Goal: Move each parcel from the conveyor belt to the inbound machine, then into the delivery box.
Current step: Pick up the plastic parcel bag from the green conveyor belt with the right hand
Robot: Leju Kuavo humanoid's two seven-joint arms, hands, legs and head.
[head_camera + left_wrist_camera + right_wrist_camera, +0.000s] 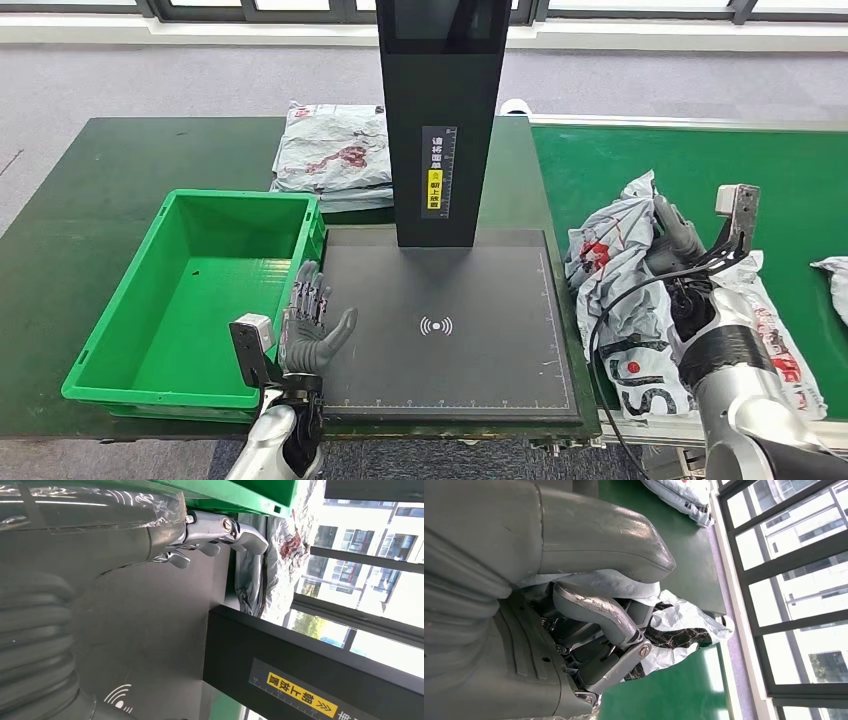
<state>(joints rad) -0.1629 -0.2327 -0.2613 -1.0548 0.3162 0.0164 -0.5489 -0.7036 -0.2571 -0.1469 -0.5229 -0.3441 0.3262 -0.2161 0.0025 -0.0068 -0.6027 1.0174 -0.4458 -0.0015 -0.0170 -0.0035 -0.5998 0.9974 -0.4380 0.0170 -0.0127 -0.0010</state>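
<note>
Right hand (672,240) has its fingers (596,611) clamped on a crumpled grey parcel (615,262) on the conveyor belt (600,170). Left hand (312,325) hovers empty, fingers spread, beside the green delivery box (130,320).

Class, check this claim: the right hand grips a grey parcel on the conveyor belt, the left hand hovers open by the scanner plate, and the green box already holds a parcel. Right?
One error: the green box is empty, as the head view shows. The right hand does grip the grey parcel on the conveyor belt, and the left hand is open by the scanner plate.

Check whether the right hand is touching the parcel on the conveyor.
Touching. In the right wrist view, the right hand has its fingers closed around the crumpled grey parcel.
</note>
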